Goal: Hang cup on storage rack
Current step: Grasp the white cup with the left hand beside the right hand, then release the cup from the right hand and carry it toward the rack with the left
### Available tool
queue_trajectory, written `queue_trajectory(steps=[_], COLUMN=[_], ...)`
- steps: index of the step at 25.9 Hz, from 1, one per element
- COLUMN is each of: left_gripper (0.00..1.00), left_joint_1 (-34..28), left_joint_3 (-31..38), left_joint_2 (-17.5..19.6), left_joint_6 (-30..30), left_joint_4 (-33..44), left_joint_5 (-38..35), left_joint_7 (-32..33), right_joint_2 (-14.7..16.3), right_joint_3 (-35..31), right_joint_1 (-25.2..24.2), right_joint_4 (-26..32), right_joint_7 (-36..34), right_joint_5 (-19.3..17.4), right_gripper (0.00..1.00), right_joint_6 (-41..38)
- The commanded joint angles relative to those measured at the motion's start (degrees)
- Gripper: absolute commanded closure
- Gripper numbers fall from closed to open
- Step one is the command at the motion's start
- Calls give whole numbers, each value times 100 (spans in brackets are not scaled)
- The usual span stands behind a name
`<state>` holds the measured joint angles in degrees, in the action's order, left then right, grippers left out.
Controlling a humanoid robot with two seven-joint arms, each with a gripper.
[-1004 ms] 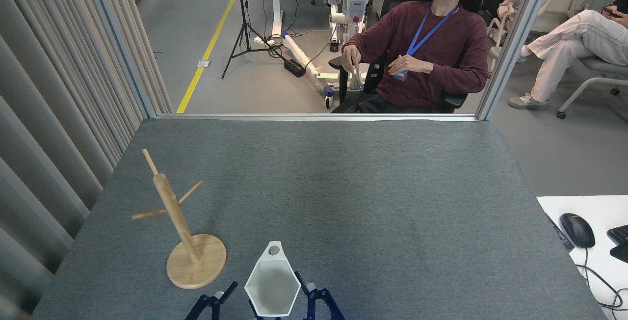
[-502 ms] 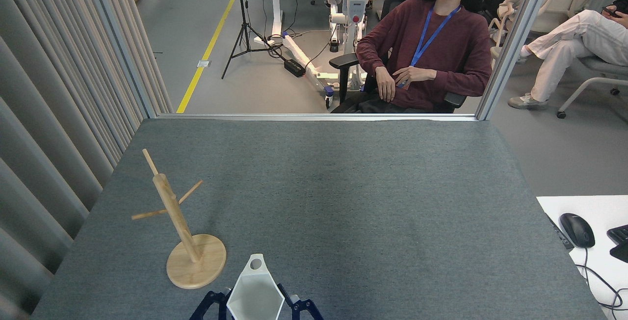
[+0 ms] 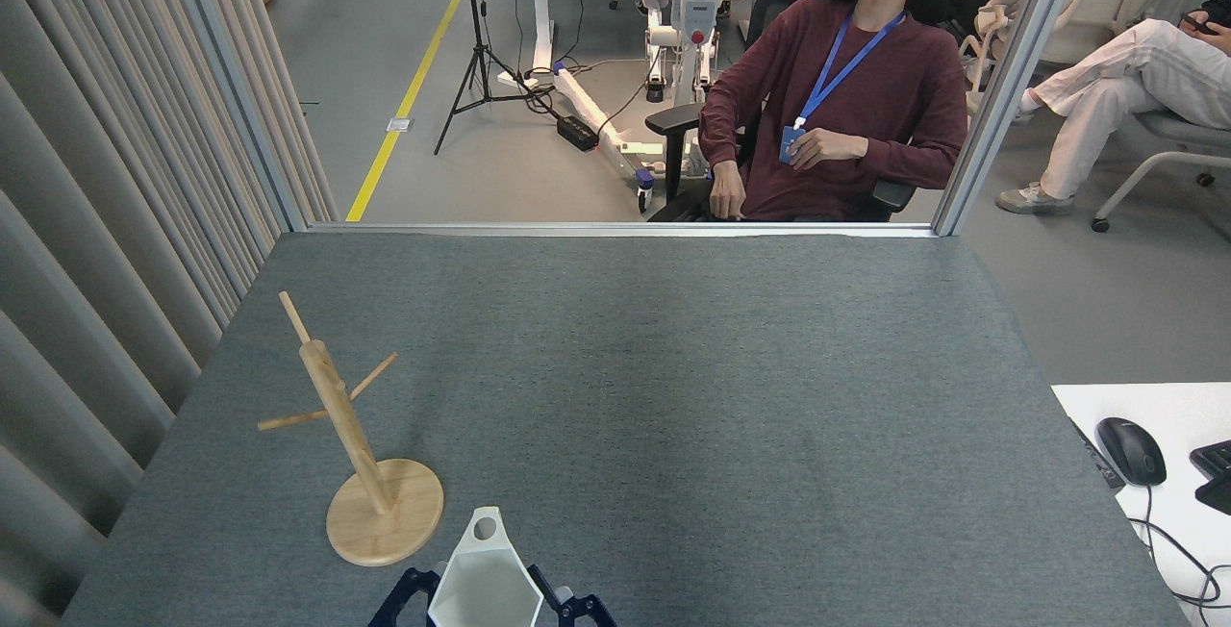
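Observation:
The white faceted cup is at the bottom edge of the head view, rim toward me, its flat tab with a round hole pointing away. Dark blue fingers stand on both sides of it; I take them as both my grippers, the right one shut on the cup. Its lower part is cut off by the frame edge. The wooden storage rack stands upright just left of the cup, its round base close to the tab. Its thin pegs are bare. My left gripper is open.
The grey table stretches ahead to a metal rail at its far edge. A ribbed curtain borders the left side. A person sits in a chair beyond the rail. A white desk with a mouse adjoins the right.
The cup and the fingers around it have moved left and toward the bottom edge, nearer the rack's base. The seated person has shifted their arms.

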<state>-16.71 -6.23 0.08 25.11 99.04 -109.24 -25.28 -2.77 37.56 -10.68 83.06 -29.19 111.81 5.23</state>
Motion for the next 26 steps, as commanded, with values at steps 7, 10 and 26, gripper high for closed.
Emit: queue_trajectory(steps=[7, 10, 26], left_gripper=[0, 25, 62], left_joint_1=[1, 9, 53], left_joint_3=[-1, -1, -1], left_joint_2=[0, -17, 0], left_joint_6=[-6, -33, -50], left_joint_4=[1, -8, -8], left_joint_5=[-9, -18, -27], left_joint_7=[-99, -99, -99], right_joint_2=[13, 13, 4], right_joint_3=[58, 67, 23], right_joint_1=[-40, -40, -40], right_joint_4=[0, 0, 52], right_joint_7=[-43, -43, -52], right_joint_5=[17, 17, -27], right_gripper=[46, 46, 2], right_joint_6=[-84, -84, -40])
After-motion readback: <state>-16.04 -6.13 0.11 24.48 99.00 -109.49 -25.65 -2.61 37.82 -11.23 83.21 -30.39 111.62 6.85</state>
